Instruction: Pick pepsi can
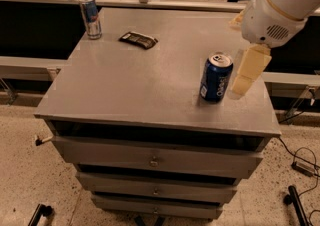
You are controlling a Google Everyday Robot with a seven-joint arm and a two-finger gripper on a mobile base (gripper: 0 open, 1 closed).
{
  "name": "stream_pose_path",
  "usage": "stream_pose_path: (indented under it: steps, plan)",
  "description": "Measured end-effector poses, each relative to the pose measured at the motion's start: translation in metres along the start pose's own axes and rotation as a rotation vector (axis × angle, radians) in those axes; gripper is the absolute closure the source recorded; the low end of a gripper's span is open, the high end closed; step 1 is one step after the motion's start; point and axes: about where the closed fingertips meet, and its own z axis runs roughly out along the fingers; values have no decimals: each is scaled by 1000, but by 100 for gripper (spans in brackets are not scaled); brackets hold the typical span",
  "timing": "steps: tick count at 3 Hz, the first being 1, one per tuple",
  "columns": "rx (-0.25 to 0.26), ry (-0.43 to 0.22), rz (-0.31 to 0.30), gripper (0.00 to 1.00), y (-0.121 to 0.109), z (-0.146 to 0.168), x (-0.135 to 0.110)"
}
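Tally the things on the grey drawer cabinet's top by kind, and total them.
Cans: 2 (pepsi can, slim silver-and-blue can)
Dark flat packets: 1
Total: 3
Not counted: the pincer, which hangs just to the right of the pepsi can in the view.

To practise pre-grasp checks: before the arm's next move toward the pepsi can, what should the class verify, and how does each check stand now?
1. Pepsi can upright on the cabinet top: ok.
2. Gripper close to the can: ok, it is just beside it.
3. Gripper around the can: not ok, it is beside it only.
4. Slim can and dark packet out of the way: ok, both are far off at the back.
5. Gripper opening wide enough: ok.
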Motion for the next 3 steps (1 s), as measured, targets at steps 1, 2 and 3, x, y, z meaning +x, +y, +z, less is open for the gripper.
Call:
stream_pose_path:
  steps: [1, 2, 3]
  plan:
    - [-60, -27, -32, 0, -12, 42, -23]
    - [-59, -26, -30, 0, -12, 42, -22]
    - [-48, 0, 5, 0, -11, 44, -9]
